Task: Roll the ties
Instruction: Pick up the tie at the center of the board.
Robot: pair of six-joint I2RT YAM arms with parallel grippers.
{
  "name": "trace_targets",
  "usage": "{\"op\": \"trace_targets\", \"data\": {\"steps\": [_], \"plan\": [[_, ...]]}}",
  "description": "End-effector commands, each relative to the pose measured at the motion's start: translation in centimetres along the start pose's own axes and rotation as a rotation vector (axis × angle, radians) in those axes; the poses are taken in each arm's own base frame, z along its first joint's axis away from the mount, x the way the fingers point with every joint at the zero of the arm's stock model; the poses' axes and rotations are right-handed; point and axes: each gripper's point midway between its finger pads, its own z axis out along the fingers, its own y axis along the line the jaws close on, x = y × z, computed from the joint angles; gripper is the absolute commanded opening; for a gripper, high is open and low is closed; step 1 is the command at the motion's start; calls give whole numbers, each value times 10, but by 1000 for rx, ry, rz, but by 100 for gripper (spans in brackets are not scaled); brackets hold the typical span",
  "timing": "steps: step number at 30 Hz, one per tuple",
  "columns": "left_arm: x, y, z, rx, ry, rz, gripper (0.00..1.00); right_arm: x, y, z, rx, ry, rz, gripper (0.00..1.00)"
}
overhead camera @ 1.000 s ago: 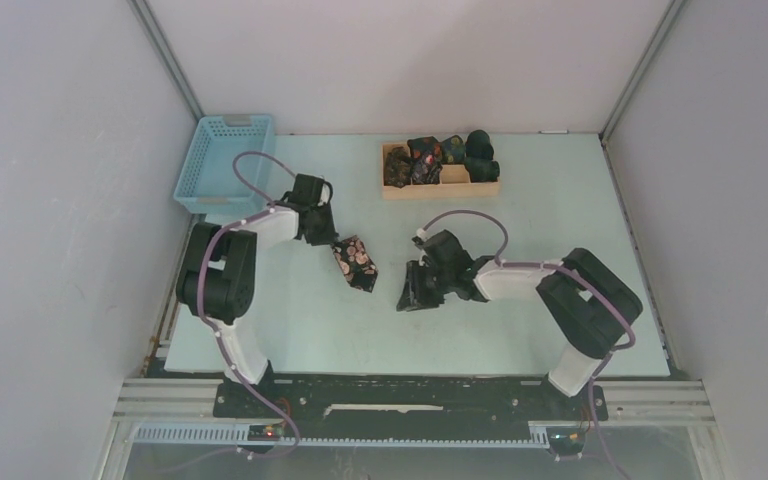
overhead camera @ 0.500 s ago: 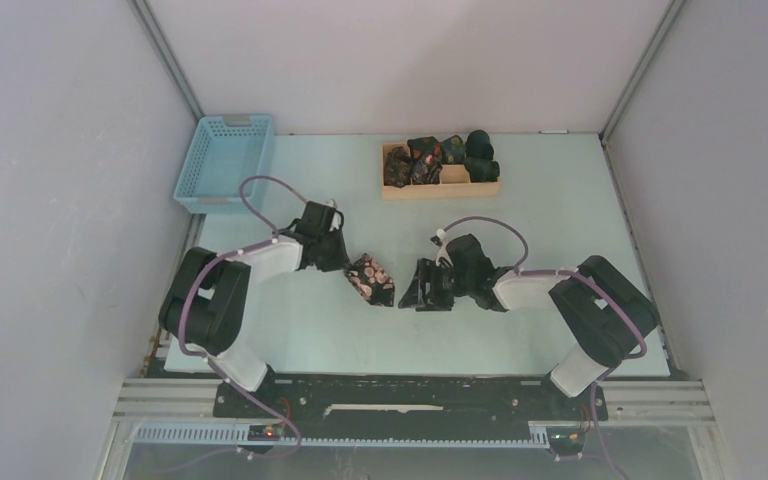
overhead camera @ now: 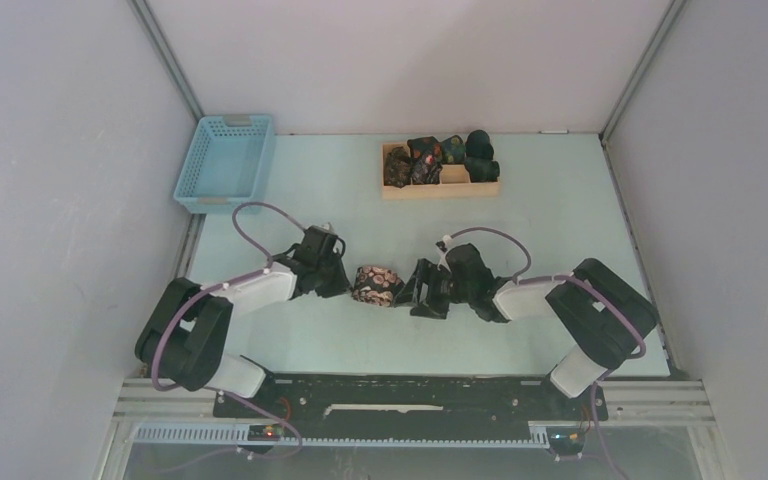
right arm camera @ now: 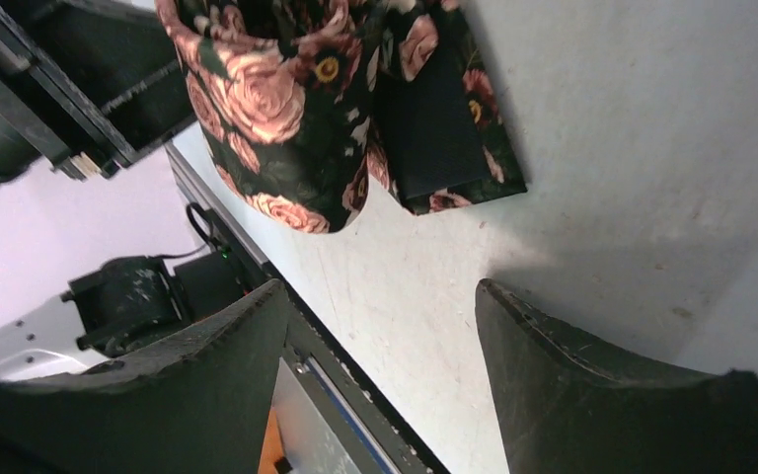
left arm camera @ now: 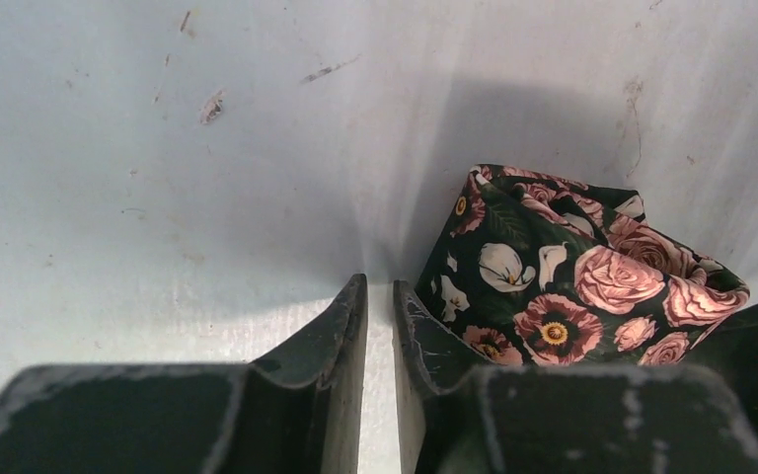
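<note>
There is one table [overhead camera: 560, 210]. Two robot arms stand at it, the left arm [overhead camera: 260, 288] and the right arm [overhead camera: 525, 295]. There is one blue basket [overhead camera: 232, 122] and one wooden tray [overhead camera: 440, 190]. One floral tie [overhead camera: 375, 285] lies on the table. The tray holds about five dark rolled ties [overhead camera: 423, 158], bunched too closely for a sure count.

Tie roll [overhead camera: 376, 285] on table [overhead camera: 560, 220], near front, btwn L gripper [overhead camera: 347, 283] & R gripper [overhead camera: 422, 289]; basket [overhead camera: 226, 163] at back-left corner; tray [overhead camera: 442, 187] w/ more rolled ties [overhead camera: 430, 152] at back, ctr-right.
</note>
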Motion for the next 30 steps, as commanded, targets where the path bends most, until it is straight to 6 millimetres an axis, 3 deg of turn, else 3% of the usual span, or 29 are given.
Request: {"op": "trace_targets", "data": {"steps": [1,7,12,19,30], "plan": [[0,5,-5,-23,-22,-17,21,-21,-35,1,109,-96,89,74],[-15,15,-14,-86,-92,18,21,-41,-48,-13,160,-180,89,74],[-24,11,-16,-90,-108,48,20,-51,-54,-5,179,-186,90,74],[-27,9,-15,-82,-117,51,20,-41,-53,17,160,-94,94,74],[-25,7,-14,-76,-114,55,18,-27,-30,25,44,-6,107,72]]}}
